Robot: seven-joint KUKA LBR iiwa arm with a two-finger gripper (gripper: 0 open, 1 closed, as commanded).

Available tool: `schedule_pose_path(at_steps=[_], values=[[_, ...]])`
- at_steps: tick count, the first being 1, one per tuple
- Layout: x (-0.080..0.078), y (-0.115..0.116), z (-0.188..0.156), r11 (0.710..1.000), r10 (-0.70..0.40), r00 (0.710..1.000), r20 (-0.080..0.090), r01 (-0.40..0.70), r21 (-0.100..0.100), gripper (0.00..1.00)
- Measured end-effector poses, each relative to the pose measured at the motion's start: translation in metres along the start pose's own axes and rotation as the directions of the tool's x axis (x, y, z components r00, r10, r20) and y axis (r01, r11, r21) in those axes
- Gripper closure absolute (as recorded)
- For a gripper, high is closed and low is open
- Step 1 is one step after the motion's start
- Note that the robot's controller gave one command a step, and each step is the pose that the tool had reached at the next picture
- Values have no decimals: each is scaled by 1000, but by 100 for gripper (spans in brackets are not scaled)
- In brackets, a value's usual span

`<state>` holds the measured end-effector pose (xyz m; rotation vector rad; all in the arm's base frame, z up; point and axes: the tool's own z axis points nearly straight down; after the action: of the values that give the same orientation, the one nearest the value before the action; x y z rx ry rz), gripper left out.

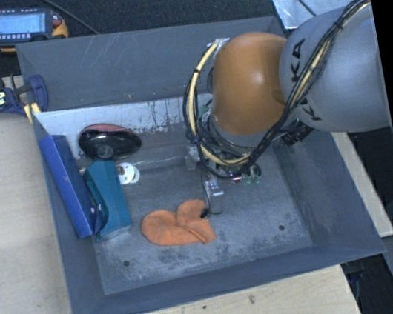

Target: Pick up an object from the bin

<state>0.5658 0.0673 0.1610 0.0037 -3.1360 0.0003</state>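
An orange cloth (176, 226) lies crumpled on the bin floor near the front, left of the middle. My gripper (212, 201) hangs just at the cloth's right end, its tip close to or touching the fabric. A teal box (108, 196) lies by the left wall, with a small white object (128, 174) next to its upper right corner.
A long blue flat piece (64, 186) leans along the bin's left wall. A black oval object with a red edge (108, 140) sits at the back left. The arm with its orange dome and cables covers the bin's back right.
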Motion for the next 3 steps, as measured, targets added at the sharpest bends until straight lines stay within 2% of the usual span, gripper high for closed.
schedule_pose_path(at_steps=[1, 2, 3], values=[[-2, 0, -5, 1000, 2, 1000, 9, -2, -1, 0], [6, -1, 38, 996, 84, 996, 13, -84, -2, 0], [50, 16, 81, 996, 84, 996, 8, -84, -1, 0]])
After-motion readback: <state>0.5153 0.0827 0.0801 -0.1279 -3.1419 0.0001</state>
